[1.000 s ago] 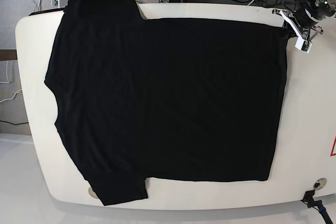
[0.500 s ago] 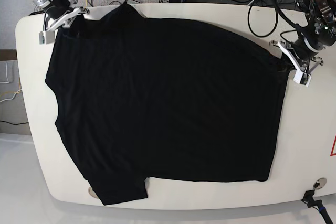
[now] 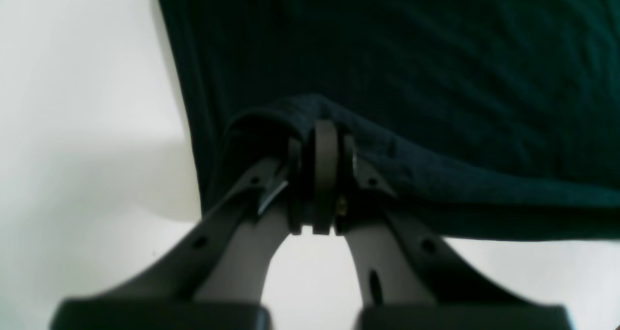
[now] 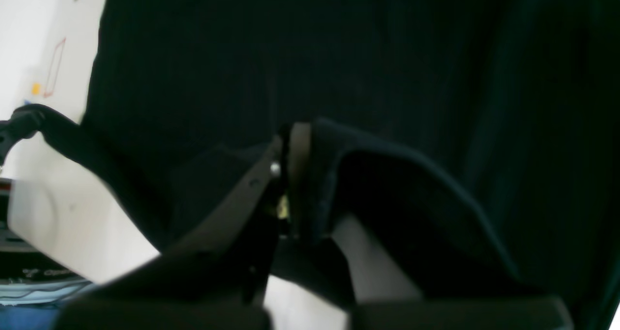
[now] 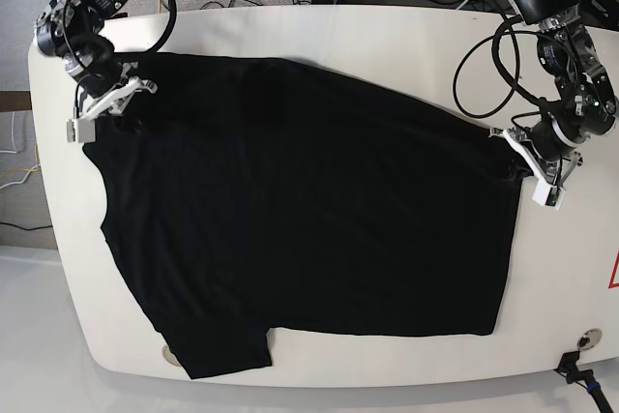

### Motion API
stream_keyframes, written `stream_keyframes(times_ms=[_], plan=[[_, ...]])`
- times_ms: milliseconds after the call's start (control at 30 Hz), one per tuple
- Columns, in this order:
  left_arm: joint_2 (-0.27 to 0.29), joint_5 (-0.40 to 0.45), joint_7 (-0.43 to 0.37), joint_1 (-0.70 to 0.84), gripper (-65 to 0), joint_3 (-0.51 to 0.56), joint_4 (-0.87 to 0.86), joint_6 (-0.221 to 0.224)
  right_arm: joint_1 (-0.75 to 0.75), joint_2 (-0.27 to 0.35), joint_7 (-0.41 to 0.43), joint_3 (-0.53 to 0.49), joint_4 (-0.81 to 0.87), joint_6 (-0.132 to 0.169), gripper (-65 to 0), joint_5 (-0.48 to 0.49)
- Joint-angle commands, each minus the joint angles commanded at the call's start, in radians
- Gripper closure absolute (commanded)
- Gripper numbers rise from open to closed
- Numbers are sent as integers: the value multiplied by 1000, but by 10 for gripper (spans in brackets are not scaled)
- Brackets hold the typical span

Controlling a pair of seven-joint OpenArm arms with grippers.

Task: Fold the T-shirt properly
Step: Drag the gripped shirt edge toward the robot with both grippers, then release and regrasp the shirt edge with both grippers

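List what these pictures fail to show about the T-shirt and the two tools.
- T-shirt print: none visible in any view; the underside lies against the table.
- Right tool far finger: right wrist view, draped cloth hides it.
- Left tool: left wrist view, blurred, pinched layers uncountable.

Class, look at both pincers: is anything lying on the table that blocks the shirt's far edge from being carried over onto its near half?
Nothing visible does. The left pincer and the right pincer each clamp the T-shirt at its far edge, and only the cloth lies on the white table along that path.

Right gripper (image 4: 296, 175) pinching T-shirt (image 4: 339, 68)
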Motion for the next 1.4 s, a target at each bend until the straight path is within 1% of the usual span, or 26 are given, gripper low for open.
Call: stream_keyframes(times_ms=[167, 267, 367, 400, 467, 533, 633, 667, 700, 767, 800, 833, 900, 967, 1033, 1233, 1400], plan=[[-5, 0, -3, -80, 0, 0, -133, 0, 117, 43, 2, -8, -141, 0, 0, -38], [-5, 0, -3, -118, 0, 0, -199, 0, 183, 54, 3, -8, -212, 3, 0, -83], [-6, 2, -5, -146, 0, 0, -270, 0, 230, 69, 11, -8, -252, 5, 0, -127], [-6, 15, -14, -147, 0, -2, -281, 0, 238, 69, 23, -8, -253, 5, 0, -140], [-6, 57, -63, -140, 0, -2, -285, 0, 241, 69, 44, -9, -255, 5, 0, -157], [-6, 106, -97, -137, 0, -5, -287, 0, 244, 69, 48, -9, -255, 5, 0, -158], [-6, 155, -103, -137, 0, -8, -287, 0, 247, 71, 52, -9, -270, 3, 0, -160], [-6, 163, -103, -137, 0, -8, -287, 0, 249, 80, 52, -9, -292, 3, 0, -160], [-6, 163, -103, -137, 0, -14, -287, 0, 252, 97, 61, -9, -315, 3, 0, -160], [-8, 164, -103, -137, 0, -63, -287, 0, 262, 106, 91, -35, -364, 3, 0, -160], [-9, 170, -103, -137, 0, -86, -287, 0, 262, 123, 106, -49, -382, 3, 0, -160], [-20, 183, -103, -137, 0, -97, -287, 0, 262, 132, 123, -63, -396, 3, 0, -160], [-21, 203, -103, -137, 0, -98, -287, 0, 262, 140, 161, -94, -411, 3, 0, -160], [-28, 206, -103, -137, 0, -100, -287, 0, 261, 141, 180, -109, -431, 3, 0, -160], [-28, 206, -103, -137, 0, -100, -287, 0, 262, 150, 184, -110, -453, 2, 0, -160], [-26, 206, -103, -140, 0, -98, -287, 0, 264, 147, 186, -110, -463, 2, 0, -160], [-26, 206, -104, -144, 0, -86, -293, 0, 262, 150, 212, -112, -466, -5, 0, -161]])
